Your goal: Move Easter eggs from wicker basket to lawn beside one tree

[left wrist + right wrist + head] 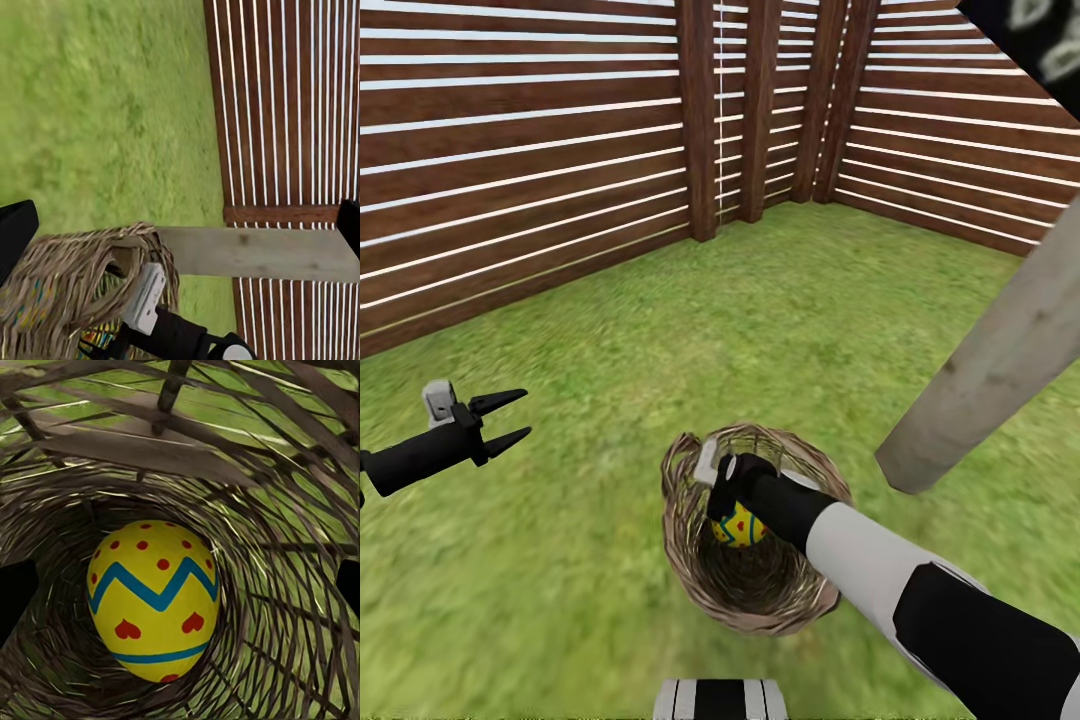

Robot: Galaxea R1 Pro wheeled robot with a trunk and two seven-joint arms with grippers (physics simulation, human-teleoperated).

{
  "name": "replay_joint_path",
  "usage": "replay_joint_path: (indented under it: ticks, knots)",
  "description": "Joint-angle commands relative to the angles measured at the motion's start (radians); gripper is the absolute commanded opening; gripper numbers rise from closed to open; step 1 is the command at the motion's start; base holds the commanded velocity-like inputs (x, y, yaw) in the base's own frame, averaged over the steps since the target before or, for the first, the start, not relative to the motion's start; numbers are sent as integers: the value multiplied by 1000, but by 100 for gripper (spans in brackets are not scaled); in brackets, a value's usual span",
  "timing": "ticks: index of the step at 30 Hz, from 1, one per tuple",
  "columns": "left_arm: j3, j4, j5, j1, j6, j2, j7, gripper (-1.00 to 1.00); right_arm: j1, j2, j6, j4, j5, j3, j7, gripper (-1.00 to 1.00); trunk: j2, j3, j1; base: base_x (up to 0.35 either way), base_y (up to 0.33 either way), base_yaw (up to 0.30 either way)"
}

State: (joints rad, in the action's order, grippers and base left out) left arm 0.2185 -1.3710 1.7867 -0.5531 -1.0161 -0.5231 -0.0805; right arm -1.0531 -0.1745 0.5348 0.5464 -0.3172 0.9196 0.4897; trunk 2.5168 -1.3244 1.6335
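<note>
The wicker basket (690, 560) stands on the lawn (760, 320) just in front of me. One yellow Easter egg (740, 527) with a blue zigzag and red marks lies at its bottom. My right gripper (727, 503) reaches down into the basket right above that egg. The right wrist view looks straight at the egg (154, 600) inside the woven wall (292, 652); the dark fingers stand wide at either side, open and not touching it. Away to the left, my left gripper (508, 418) hovers open over the grass. The tree's pale trunk (1000, 370) rises just right of the basket.
A reddish-brown slatted fence (520, 180) closes the lawn on the left and at the back, with a corner post (698, 120). The left wrist view shows the basket (67, 277), the trunk (255, 251) and the fence (285, 105). Open grass lies between basket and fence.
</note>
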Motion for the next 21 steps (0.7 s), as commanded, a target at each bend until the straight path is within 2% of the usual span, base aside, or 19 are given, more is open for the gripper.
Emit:
replay_joint_path:
  ticks: [1,12,21]
  knots:
    - [1,0,10,-1,-4,0,-8,100,-1,0,2,1,-10,1,7,100,1,-5,0,0,0,0]
    - [1,-3,11,-1,-4,0,-8,100,-1,0,2,-2,-7,1,6,100,2,-32,3,0,0,0]
    - [1,-2,11,-1,-4,0,-8,100,-1,0,4,-3,-5,-4,-4,100,3,-43,5,0,0,0]
